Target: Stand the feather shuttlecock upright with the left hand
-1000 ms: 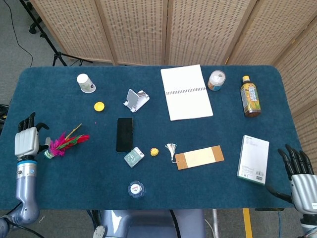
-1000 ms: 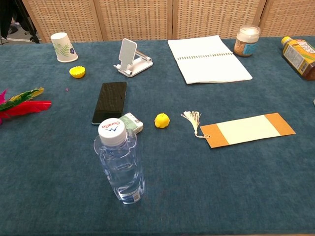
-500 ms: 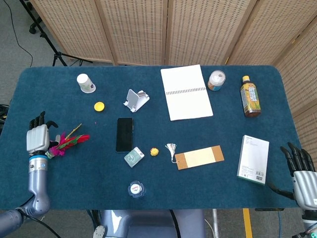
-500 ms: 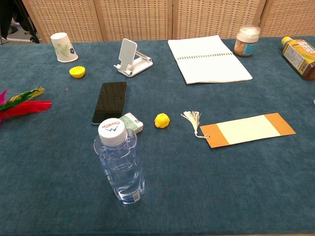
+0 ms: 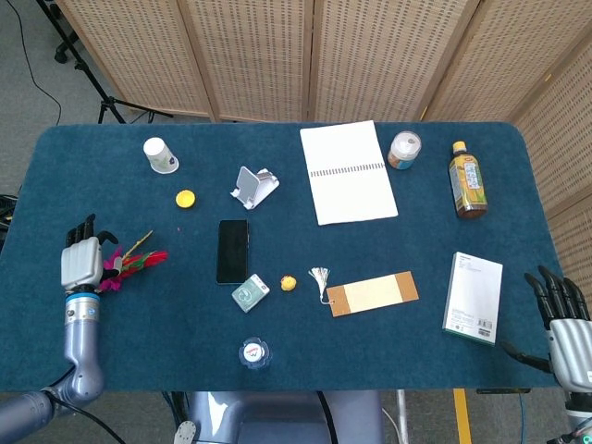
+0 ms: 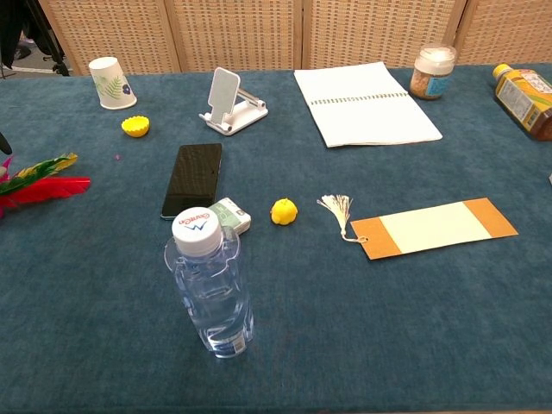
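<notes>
The feather shuttlecock (image 5: 132, 263) lies on its side near the left edge of the blue table (image 5: 139, 324), its red, pink and green feathers pointing right. In the chest view only those shuttlecock feathers (image 6: 39, 182) show, at the left border. My left hand (image 5: 80, 262) hovers with fingers apart over the shuttlecock's base and hides it; I cannot see whether it touches. My right hand (image 5: 563, 322) stays off the table's front right corner, fingers spread and holding nothing.
A black phone (image 5: 232, 250), yellow cap (image 5: 186, 198) and paper cup (image 5: 160, 154) lie to the right of and beyond the shuttlecock. A water bottle (image 6: 211, 289) stands at front centre, beside a small green box (image 5: 250, 293). Phone stand (image 5: 252, 186), notebook (image 5: 348, 172) and bookmark (image 5: 372, 292) sit farther right.
My left hand has moved right and slightly forward, from beside the shuttlecock's base to over it. The shuttlecock still lies flat. The right hand has barely moved.
</notes>
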Robot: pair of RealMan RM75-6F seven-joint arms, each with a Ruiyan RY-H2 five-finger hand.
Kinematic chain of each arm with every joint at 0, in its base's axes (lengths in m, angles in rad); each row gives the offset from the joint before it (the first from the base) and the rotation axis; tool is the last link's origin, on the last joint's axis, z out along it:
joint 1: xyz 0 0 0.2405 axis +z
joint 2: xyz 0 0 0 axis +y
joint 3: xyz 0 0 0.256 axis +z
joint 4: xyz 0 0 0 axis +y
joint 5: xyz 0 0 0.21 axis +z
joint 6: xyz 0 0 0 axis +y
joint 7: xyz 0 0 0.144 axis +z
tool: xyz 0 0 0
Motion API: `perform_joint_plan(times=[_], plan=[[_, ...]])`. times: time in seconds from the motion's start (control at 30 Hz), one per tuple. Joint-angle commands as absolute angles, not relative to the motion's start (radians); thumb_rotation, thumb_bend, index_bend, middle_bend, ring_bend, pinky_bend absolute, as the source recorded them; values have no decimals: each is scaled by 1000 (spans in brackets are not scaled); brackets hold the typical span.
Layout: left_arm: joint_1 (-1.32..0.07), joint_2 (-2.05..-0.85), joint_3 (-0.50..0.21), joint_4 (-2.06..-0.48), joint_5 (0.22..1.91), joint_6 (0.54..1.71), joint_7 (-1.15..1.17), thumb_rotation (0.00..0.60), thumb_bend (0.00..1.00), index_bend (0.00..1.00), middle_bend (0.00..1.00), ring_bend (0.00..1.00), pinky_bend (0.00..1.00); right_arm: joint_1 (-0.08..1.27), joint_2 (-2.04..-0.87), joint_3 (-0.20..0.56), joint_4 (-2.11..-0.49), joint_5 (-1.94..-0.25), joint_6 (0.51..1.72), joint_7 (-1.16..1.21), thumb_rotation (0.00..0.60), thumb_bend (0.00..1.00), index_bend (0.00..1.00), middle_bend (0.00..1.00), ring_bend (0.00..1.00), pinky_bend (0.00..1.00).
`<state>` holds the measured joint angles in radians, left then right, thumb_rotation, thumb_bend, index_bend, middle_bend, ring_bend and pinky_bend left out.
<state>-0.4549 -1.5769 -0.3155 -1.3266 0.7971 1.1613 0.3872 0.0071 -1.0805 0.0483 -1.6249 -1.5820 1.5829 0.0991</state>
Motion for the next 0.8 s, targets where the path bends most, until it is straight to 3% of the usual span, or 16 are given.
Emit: perform_joint_plan(times=[0.03,0.5,0.8], plan=[[-456,-1578,-314,-1325,796,1162,387,600,375,434,0,0,0,7,-1081,48,-1625,-1583,1584,99,600,0,0,0,0,0],[-473,-1609,-310,-1268,778,1137,379,600,379,438,0,0,0,6,-1080,48,-1626,-1583,1587,97,600,0,0,0,0,0],[-475,-1616,-307,-1266,781,1137,372,600,434,472,0,0,0,6,-1081,48,-1624,-1582,1586,98,600,0,0,0,0,0]])
